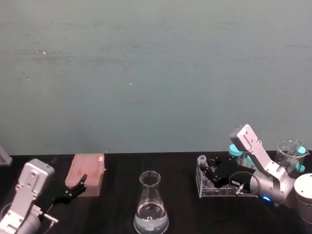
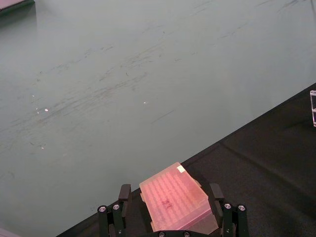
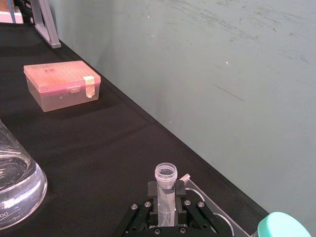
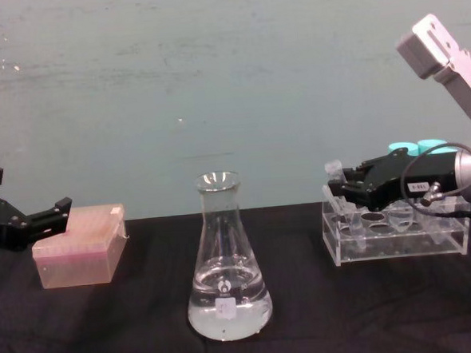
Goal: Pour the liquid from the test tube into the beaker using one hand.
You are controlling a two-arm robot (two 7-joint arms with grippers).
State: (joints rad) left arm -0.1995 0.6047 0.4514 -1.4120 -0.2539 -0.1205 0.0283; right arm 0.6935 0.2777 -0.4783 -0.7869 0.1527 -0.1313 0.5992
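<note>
The test tube (image 3: 165, 190), slim and clear with an open top, stands tilted at the left end of the acrylic rack (image 4: 395, 240). My right gripper (image 3: 166, 198) is shut on it; from the chest the same gripper (image 4: 342, 192) holds the tube (image 4: 334, 173) just above the rack. I cannot make out the liquid inside the tube. The beaker (image 4: 225, 265), a conical flask with clear liquid (image 4: 228, 313) at its bottom, stands mid-table, left of the rack and apart from it; it also shows from the head (image 1: 151, 207). My left gripper (image 1: 77, 188) rests open at the far left.
A pink lidded box (image 4: 80, 246) sits at the left, right in front of the left gripper (image 2: 170, 192). Teal-capped tubes (image 4: 417, 145) stand in the rack's back row. A clear glass vessel (image 1: 290, 153) stands at the far right. A grey-green wall runs close behind the black table.
</note>
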